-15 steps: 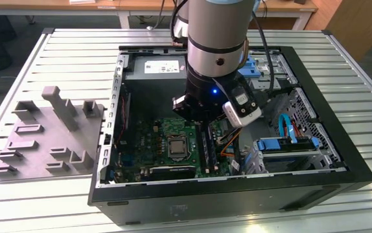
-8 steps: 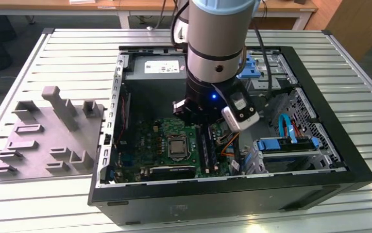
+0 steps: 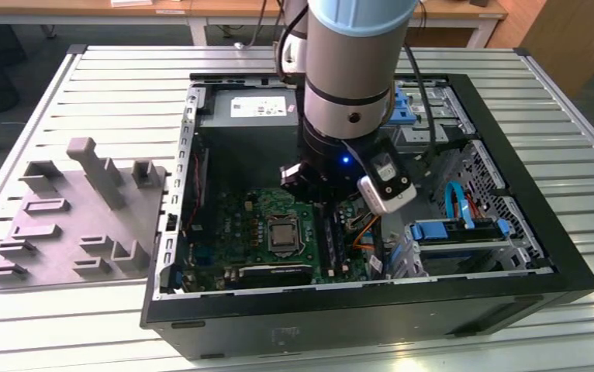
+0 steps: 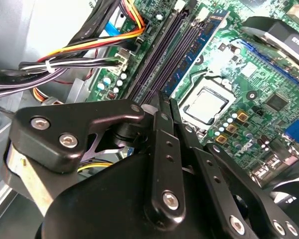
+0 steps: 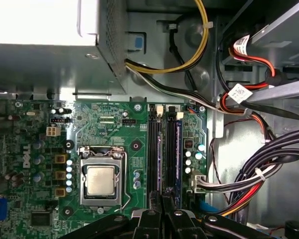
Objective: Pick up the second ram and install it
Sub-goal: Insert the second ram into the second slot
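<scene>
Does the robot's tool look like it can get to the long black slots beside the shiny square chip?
Probably yes. The tool hangs close over the black slots inside the open case, with nothing between them; the cable bundle lies off to one side.

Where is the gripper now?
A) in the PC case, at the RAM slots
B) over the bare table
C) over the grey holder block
A: in the first wrist view the gripper sits at the RAM slots, inside the case.
</scene>
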`<state>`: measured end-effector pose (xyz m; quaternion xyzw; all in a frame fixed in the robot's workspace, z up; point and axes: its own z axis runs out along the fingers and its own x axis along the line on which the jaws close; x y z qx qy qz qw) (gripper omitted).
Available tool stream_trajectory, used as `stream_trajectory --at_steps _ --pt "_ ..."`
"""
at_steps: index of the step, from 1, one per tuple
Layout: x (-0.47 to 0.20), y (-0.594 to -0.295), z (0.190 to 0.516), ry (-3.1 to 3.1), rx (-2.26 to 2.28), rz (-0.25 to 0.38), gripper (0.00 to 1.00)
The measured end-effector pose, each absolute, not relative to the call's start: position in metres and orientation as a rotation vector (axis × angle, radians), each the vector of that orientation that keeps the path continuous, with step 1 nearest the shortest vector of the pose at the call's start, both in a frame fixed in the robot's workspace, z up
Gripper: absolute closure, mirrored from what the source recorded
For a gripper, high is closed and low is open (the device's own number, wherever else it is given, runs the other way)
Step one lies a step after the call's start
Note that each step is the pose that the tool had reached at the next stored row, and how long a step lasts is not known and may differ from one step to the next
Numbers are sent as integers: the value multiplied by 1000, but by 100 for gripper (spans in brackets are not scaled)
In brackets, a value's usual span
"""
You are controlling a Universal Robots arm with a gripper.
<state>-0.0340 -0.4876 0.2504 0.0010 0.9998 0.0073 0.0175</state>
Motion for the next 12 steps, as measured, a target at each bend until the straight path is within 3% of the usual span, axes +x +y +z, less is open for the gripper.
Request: stream_trajectory --at_steps 12 --pt "-29 -488 244 3107 3 23 87"
